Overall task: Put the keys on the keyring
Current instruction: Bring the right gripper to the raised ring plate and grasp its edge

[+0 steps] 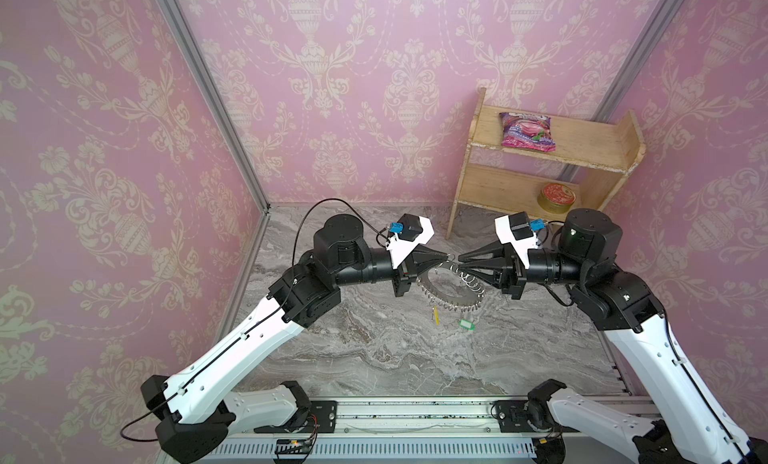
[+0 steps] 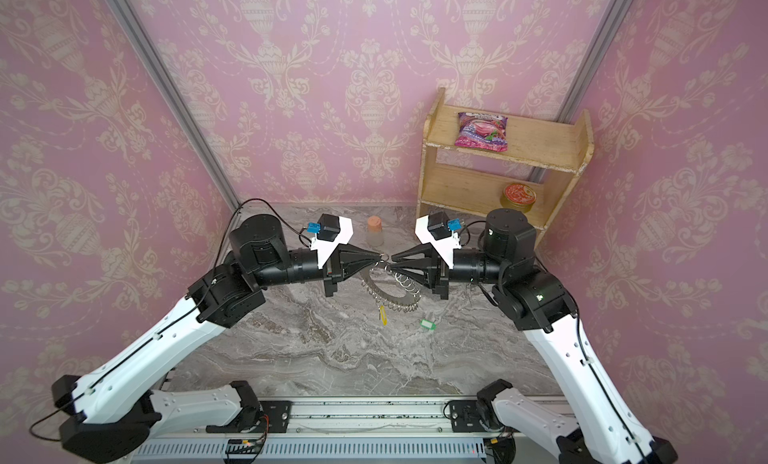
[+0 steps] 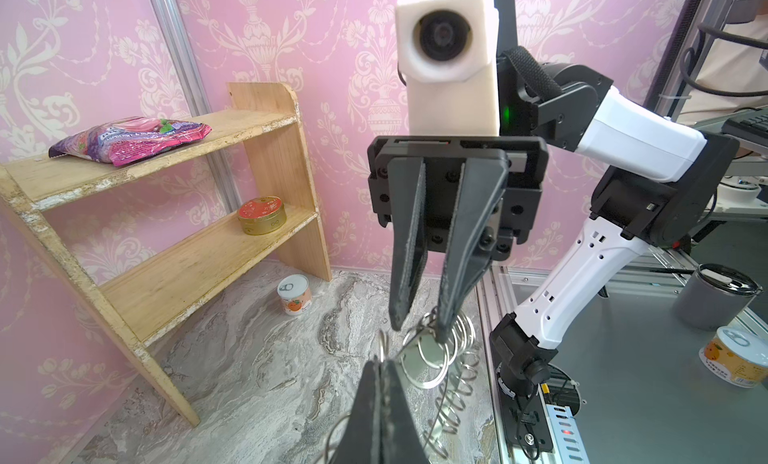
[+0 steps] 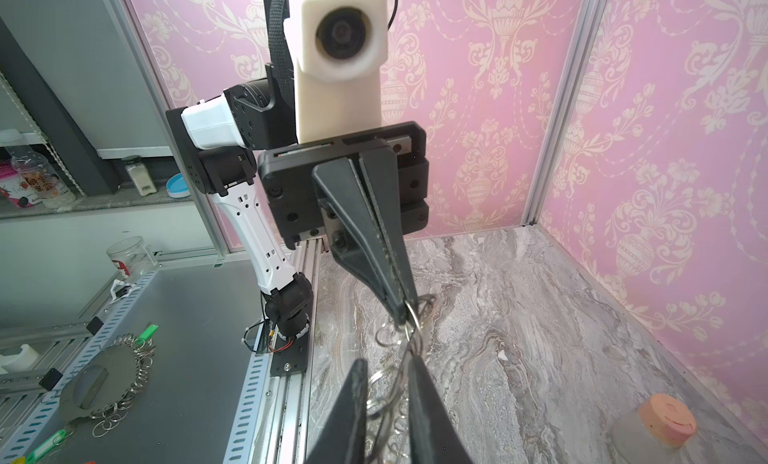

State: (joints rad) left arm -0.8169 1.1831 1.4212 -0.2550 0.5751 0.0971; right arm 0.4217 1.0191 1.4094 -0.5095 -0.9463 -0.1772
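Note:
The keyring (image 1: pixel 457 304) (image 2: pixel 400 303), a grey disc fringed with wire rings, hangs tilted between both grippers, its far rim raised and its near rim lower but well above the marble table. My left gripper (image 1: pixel 451 258) (image 3: pixel 381 364) is shut on a wire ring at that raised rim. My right gripper (image 1: pixel 459 263) (image 4: pixel 390 364) faces it tip to tip, its fingers a narrow gap apart with wire rings and the disc's edge between them. The yellow key (image 1: pixel 436 315) (image 2: pixel 382 315) dangles at the near rim. The green key (image 1: pixel 466 322) (image 2: pixel 427 324) lies loose on the table below it.
A wooden shelf (image 1: pixel 540 170) stands at the back right with a snack bag (image 1: pixel 528 131) and a red-lidded tin (image 1: pixel 555 195). A jar with an orange lid (image 2: pixel 375 229) stands behind the grippers. A small can (image 3: pixel 294 293) sits by the shelf's foot.

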